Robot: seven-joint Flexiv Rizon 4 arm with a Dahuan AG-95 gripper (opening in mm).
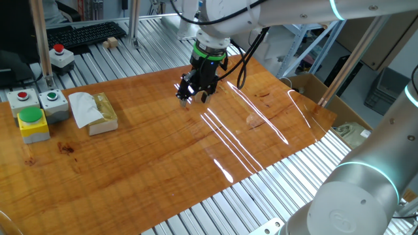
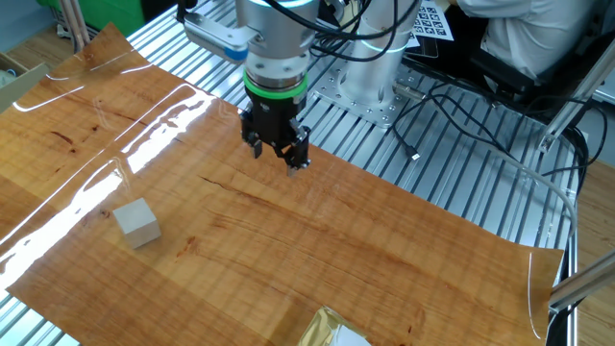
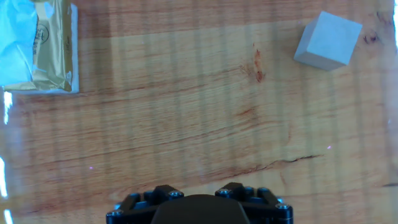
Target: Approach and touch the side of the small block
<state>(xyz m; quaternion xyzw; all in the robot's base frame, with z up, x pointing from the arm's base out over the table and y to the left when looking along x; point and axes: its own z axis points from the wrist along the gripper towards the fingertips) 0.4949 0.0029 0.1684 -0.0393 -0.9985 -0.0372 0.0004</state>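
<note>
The small block [image 2: 136,223] is a pale wooden cube standing on the wood-grain tabletop [image 2: 317,250]. In the hand view it [image 3: 328,40] sits at the upper right. In one fixed view it [image 1: 251,119] is partly hidden behind my gripper. My gripper [image 2: 277,156] hangs well above the table, well apart from the block and touching nothing. Its two fingers stand apart and hold nothing. In one fixed view the gripper [image 1: 192,96] is right of the block. The hand view shows only the gripper body [image 3: 199,208] at the bottom edge, with the fingertips out of view.
A flat tan slab with crumpled white tissue [image 1: 96,112] lies at the left and shows in the hand view [image 3: 38,46]. A yellow box with a green button [image 1: 32,124] and grey button boxes [image 1: 53,103] stand beside it. Part of my own arm [image 1: 359,196] is at the front right.
</note>
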